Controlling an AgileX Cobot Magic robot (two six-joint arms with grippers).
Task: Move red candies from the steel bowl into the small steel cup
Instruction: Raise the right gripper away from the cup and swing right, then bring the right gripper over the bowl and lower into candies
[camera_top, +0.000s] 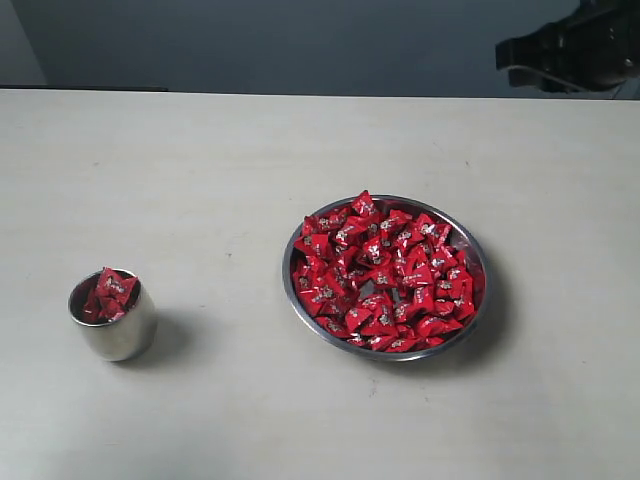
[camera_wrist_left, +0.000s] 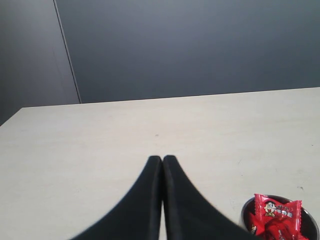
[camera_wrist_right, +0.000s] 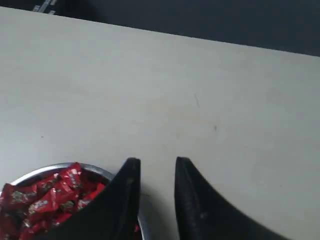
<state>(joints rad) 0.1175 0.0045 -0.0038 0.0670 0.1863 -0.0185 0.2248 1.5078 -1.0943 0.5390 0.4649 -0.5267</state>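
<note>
Fingers of the right gripper (camera_wrist_right: 157, 162) stand apart with nothing between them, high above the table and off to the right of the steel bowl (camera_top: 286, 275). It should drop onto one top candy among the red candies (camera_top: 385, 275) piled in the bowl and pinch it gently. The left gripper (camera_wrist_left: 162, 158) is pressed together, empty. The small steel cup (camera_top: 120, 340), partly filled, stands well left of the bowl, with bare table (camera_top: 220, 300) between for carrying.

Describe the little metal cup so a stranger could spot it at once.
On the pale table, find the wide steel bowl heaped with red candies. Well to its left in the exterior view stands the small steel cup. It is far narrower than the bowl and holds only a few candies.
</note>
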